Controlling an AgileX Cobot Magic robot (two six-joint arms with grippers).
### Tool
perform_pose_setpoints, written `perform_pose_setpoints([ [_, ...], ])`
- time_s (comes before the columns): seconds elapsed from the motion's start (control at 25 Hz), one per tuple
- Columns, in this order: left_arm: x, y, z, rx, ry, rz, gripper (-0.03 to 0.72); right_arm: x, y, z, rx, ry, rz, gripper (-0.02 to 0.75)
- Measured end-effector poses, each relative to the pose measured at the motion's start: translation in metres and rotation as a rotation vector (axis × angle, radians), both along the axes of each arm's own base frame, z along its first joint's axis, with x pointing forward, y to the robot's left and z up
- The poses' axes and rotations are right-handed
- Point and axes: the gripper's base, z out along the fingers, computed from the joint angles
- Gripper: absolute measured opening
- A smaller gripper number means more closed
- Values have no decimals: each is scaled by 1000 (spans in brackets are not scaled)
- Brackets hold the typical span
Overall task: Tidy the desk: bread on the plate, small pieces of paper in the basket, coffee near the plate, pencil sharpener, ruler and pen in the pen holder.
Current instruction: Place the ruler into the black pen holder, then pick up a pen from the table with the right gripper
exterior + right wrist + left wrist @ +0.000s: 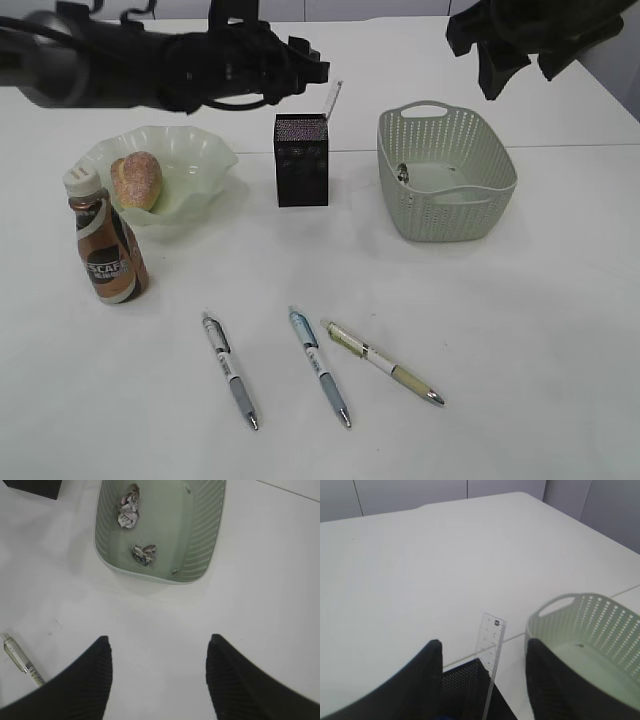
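The bread (137, 180) lies on the green wavy plate (205, 150), and the coffee bottle (107, 245) stands just in front of it. The black mesh pen holder (301, 165) holds a clear ruler (333, 100). Three pens lie on the table in front: one on the left (230, 369), one in the middle (320, 366), one on the right (383, 362). The green basket (440, 215) holds crumpled paper pieces (128, 510) (145, 554). My left gripper (484, 642) is open above the pen holder (465, 685), beside the ruler (492, 642). My right gripper (159, 637) is open and empty, high above the table in front of the basket (200, 535). No pencil sharpener shows.
The left arm (150, 60) stretches across the back left of the table, the right arm (520, 40) hangs at the back right. The basket (600, 615) sits right of the pen holder. One pen's clicker end shows at the right wrist view's lower left.
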Motion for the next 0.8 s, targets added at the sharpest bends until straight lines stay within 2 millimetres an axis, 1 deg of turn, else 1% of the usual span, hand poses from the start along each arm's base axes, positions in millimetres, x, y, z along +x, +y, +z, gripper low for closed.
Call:
perform_pose_setpoints([
  [0.2,-24,11,49,57,111,-16,393,0,0,0,2,1,0,467],
  [0.24,-30,13,56,74,141,-19,393,0,0,0,4,2,0,467],
  [0.36,-51,23,83,119,226,-29,392,-1,3,-1,31,13,3,467],
  [0.6,-100,48,118,257,453,-41,366,-5,13,-3,155,65,17,467],
  [0.8,-140,73,140,345,647,2,363,-7,18,-3,206,88,28,467],
])
